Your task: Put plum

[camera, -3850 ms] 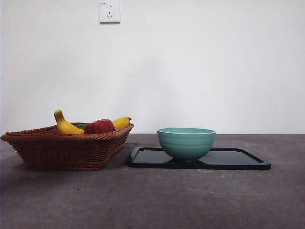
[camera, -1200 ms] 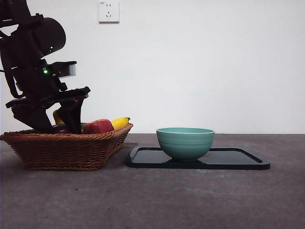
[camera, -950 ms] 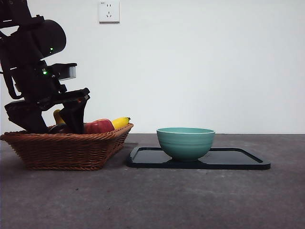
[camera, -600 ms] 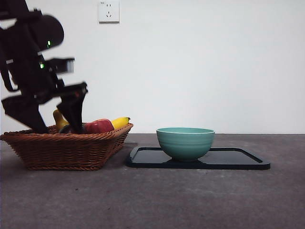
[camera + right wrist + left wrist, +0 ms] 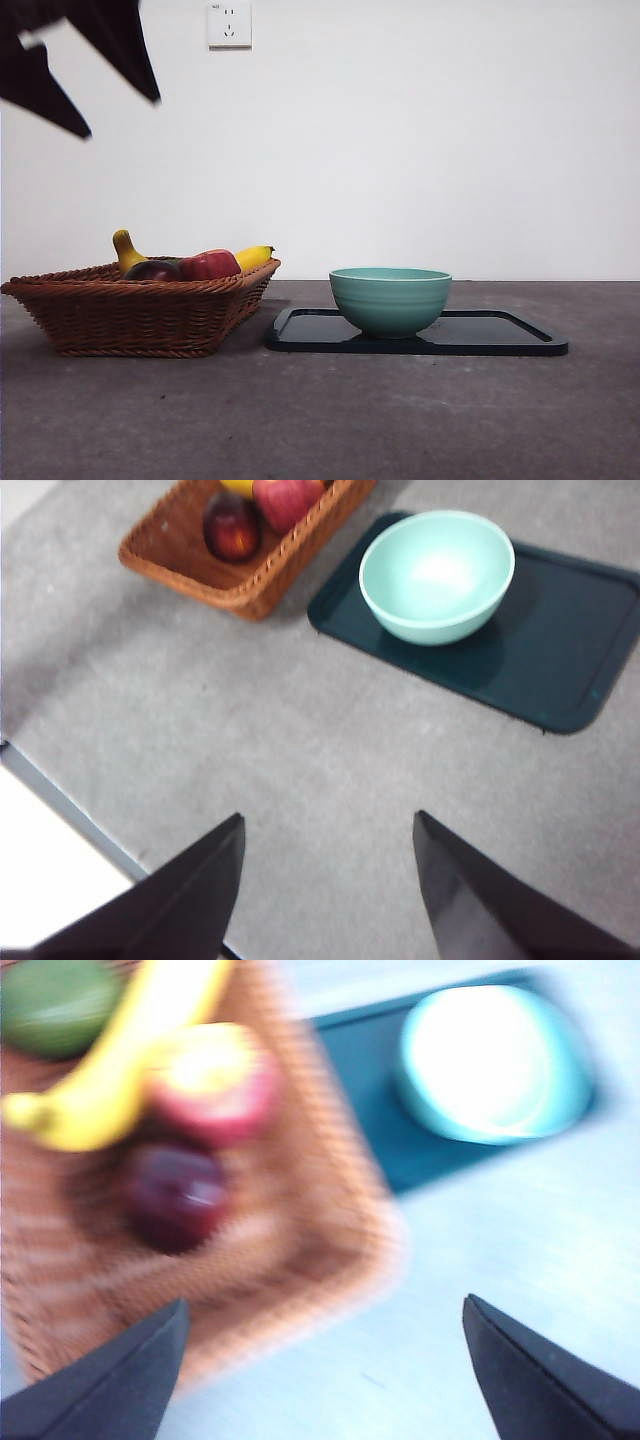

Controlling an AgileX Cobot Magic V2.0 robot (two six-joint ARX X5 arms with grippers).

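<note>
The plum (image 5: 152,270) is dark maroon and lies in the wicker basket (image 5: 140,315), beside the red apple (image 5: 210,265). It also shows in the left wrist view (image 5: 175,1195) and the right wrist view (image 5: 232,527). My left gripper (image 5: 120,115) is open and empty, high above the basket at the top left; in its own blurred view (image 5: 325,1360) the jaws stand wide apart. My right gripper (image 5: 330,880) is open and empty, high over the bare table in front of the tray.
A teal bowl (image 5: 390,300) stands on a dark tray (image 5: 500,340) to the right of the basket. A banana (image 5: 130,255) and a green fruit (image 5: 55,1005) also lie in the basket. A wall socket (image 5: 230,24) is on the back wall.
My left gripper was down in the basket with its jaws around the plum. It has let go and risen fast to the top left. The plum stays in the basket.
</note>
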